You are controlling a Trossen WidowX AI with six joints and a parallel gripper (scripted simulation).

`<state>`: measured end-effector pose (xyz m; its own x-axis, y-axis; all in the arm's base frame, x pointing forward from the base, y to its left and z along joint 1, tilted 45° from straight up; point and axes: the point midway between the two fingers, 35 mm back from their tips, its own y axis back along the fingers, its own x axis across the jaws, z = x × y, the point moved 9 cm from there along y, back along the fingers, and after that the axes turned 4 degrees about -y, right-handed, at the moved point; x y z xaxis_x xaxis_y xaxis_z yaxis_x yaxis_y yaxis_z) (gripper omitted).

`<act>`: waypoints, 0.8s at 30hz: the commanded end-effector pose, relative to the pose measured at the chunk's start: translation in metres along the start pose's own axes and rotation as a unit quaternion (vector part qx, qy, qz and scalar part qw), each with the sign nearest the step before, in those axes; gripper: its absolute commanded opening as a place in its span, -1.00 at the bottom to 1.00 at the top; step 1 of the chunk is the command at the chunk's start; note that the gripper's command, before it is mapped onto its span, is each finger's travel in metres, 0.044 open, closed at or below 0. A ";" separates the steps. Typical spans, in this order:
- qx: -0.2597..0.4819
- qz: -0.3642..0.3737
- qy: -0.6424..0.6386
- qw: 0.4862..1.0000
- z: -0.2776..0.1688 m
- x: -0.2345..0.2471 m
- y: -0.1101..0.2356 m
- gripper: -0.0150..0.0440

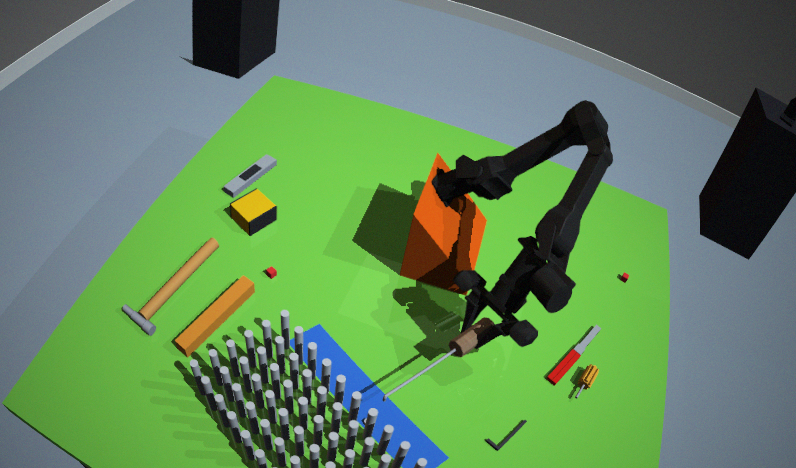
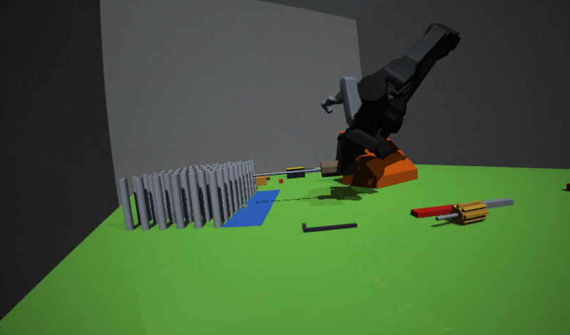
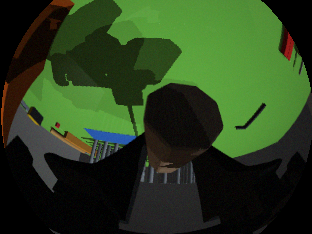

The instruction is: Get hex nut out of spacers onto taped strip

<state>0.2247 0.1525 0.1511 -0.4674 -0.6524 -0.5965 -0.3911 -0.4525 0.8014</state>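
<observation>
Nut (image 2: 245, 205) on strip (image 2: 253, 210), beside spacers (image 2: 195, 195).

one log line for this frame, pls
gripper: shut on hook tool's brown handle | rod: raised, tip over blue strip near spacers | nut: small grey speck on strip

Arm folded high, wrist low
The pincer (image 1: 481, 332) is clamped on the brown handle of a hook tool (image 1: 467, 340), held above the surface, forearm sloping down steeply.
</observation>
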 end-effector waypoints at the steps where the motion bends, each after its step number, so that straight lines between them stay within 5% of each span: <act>1: 0.003 -0.004 0.003 1.000 -0.016 -0.005 0.019 -0.49; 14: 0.005 -0.008 0.004 1.000 -0.052 -0.005 0.079 -0.49; 24: -0.009 -0.032 -0.118 0.993 -0.041 -0.013 0.071 -0.49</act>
<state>0.2365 0.1019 0.2125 -0.5652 -0.5367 -0.6265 -0.4051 -0.4810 0.7775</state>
